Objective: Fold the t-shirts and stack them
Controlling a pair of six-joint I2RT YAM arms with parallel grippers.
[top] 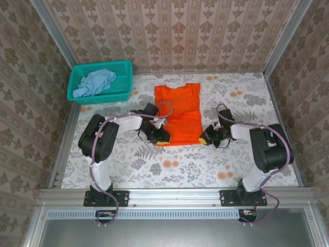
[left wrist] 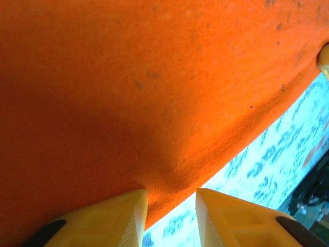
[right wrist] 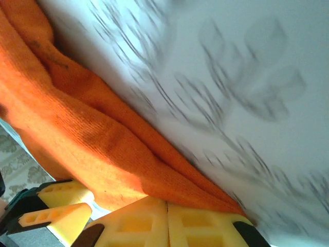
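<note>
An orange t-shirt [top: 178,114] is flanked at its hem by the left gripper [top: 157,136] and right gripper [top: 209,137]. A pale blue t-shirt [top: 94,82] is heaped in a teal mesh basket [top: 123,66] beyond the left.

The top camera looks down on the table [top: 180,170]; both wrist cameras closely face the orange t-shirt [top: 177,116].

Orange tee [top: 177,116] flat at table [top: 248,158] ctr, collar far end; pale blue tee [top: 95,82] crumpled in basket [top: 123,67].
</note>
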